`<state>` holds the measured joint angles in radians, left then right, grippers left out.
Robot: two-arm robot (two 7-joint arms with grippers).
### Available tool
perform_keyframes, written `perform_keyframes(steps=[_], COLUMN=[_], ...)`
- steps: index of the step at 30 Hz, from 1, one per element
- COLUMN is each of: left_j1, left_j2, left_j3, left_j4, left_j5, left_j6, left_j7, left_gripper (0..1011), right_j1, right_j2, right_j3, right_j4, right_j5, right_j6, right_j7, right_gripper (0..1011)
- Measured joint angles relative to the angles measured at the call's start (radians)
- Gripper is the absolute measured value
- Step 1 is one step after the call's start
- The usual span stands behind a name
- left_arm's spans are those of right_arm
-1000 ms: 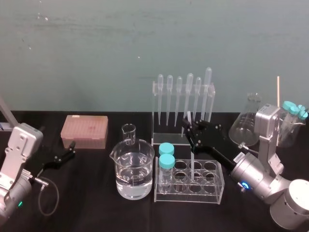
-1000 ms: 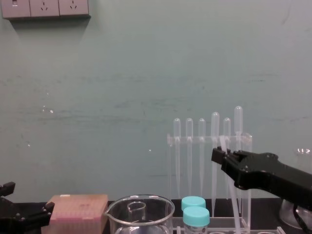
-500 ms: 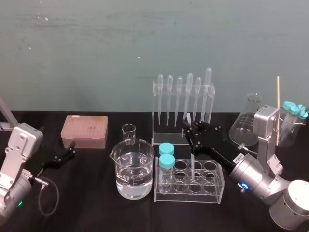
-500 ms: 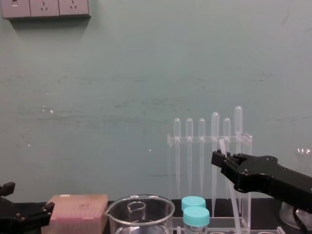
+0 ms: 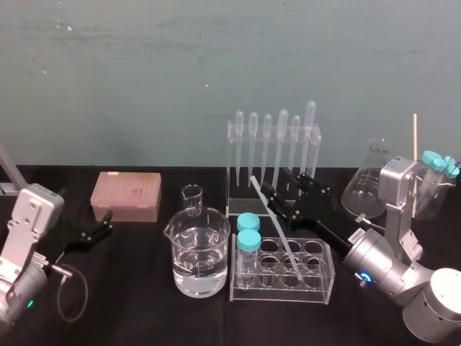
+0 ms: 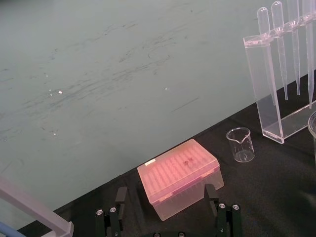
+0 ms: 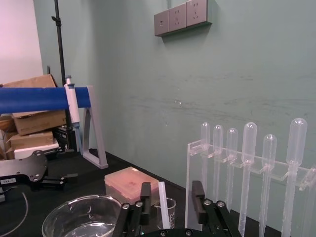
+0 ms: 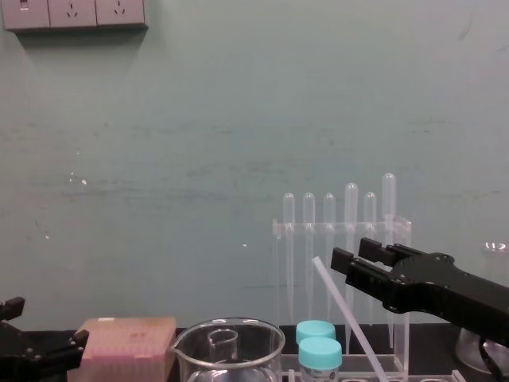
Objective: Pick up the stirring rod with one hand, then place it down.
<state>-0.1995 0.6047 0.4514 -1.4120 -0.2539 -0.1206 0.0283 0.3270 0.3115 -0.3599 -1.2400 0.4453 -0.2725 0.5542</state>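
The stirring rod (image 5: 275, 228) is a thin translucent-white stick. It leans at a slant, its lower end down in the clear test-tube rack (image 5: 317, 285) and its upper end tipped toward the pipette stand. My right gripper (image 5: 279, 184) hovers above the rack, open, with the rod (image 7: 163, 205) leaning just past the fingertips (image 7: 197, 196), out of the grip. From the chest, the rod (image 8: 346, 314) slants up to just left of the right gripper (image 8: 354, 256). My left gripper (image 5: 101, 225) rests open near the table's left side, with nothing in it.
A large beaker of water (image 5: 200, 252) and a small beaker (image 5: 191, 198) stand left of the rack. Behind are a pink tip box (image 5: 126, 194) and a pipette stand (image 5: 274, 155). Two teal-capped tubes (image 5: 248, 234) sit in the rack. A conical flask (image 5: 369, 189) stands at the right.
My right gripper has opened. The rod, held upright before, has tipped over to the left and now leans in the rack.
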Motion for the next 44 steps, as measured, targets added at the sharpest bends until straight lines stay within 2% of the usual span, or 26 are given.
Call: perform_keyframes(steps=[10,14,16,17,21,24,27,31,44], left_j1=[0.0,0.0,0.0,0.0,0.0,0.0,0.0,0.0,0.0], left_j2=[0.0,0.0,0.0,0.0,0.0,0.0,0.0,0.0,0.0], left_j3=[0.0,0.0,0.0,0.0,0.0,0.0,0.0,0.0,0.0], left_j4=[0.0,0.0,0.0,0.0,0.0,0.0,0.0,0.0,0.0], left_j5=[0.0,0.0,0.0,0.0,0.0,0.0,0.0,0.0,0.0], left_j6=[0.0,0.0,0.0,0.0,0.0,0.0,0.0,0.0,0.0], left_j7=[0.0,0.0,0.0,0.0,0.0,0.0,0.0,0.0,0.0], left_gripper=[1000,1000,1000,1000,1000,1000,1000,1000,1000], right_j1=[-0.001,-0.019,-0.036,-0.05,-0.093,-0.123,-0.144,-0.158,-0.155], right_j2=[-0.001,-0.011,-0.015,-0.015,-0.012,-0.011,-0.017,-0.024,-0.022], right_j3=[0.003,0.034,0.056,0.073,0.109,0.131,0.147,0.156,0.154], right_j4=[-0.004,-0.02,-0.032,-0.042,-0.062,-0.07,-0.072,-0.072,-0.072], right_j5=[0.0,-0.029,-0.072,-0.105,-0.194,-0.229,-0.243,-0.249,-0.249], right_j6=[0.001,-0.003,-0.007,0.001,0.044,0.089,0.127,0.152,0.146], right_j7=[-0.005,-0.085,-0.166,-0.227,-0.379,-0.449,-0.484,-0.496,-0.496], right_gripper=[813,935,982,1003,1000,1000,1000,1000,1000])
